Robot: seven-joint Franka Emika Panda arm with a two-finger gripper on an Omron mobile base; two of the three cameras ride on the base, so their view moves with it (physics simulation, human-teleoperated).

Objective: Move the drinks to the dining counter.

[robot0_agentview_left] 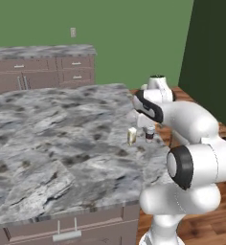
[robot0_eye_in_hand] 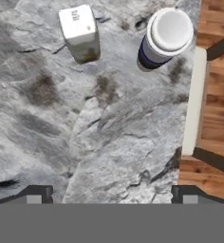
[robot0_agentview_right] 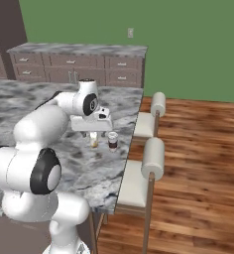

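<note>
Marble desk (robot0_eye_in_hand: 47,142) carries a white-topped cup (robot0_eye_in_hand: 167,35) and yellowish carton (robot0_eye_in_hand: 79,33), label unreadable, near its stool-side edge; jaws are spread open, empty.

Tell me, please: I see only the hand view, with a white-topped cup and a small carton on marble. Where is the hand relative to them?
Observer: In the right base view the gripper hangs just above the carton and the cup, touching neither.
Operator: What stands beside the counter edge?
Observer: Two stools with padded backrests stand along the dining counter, on a wooden floor.
Operator: And beyond the counter?
Observer: A second marble-topped counter with drawers stands against the green wall.
</note>
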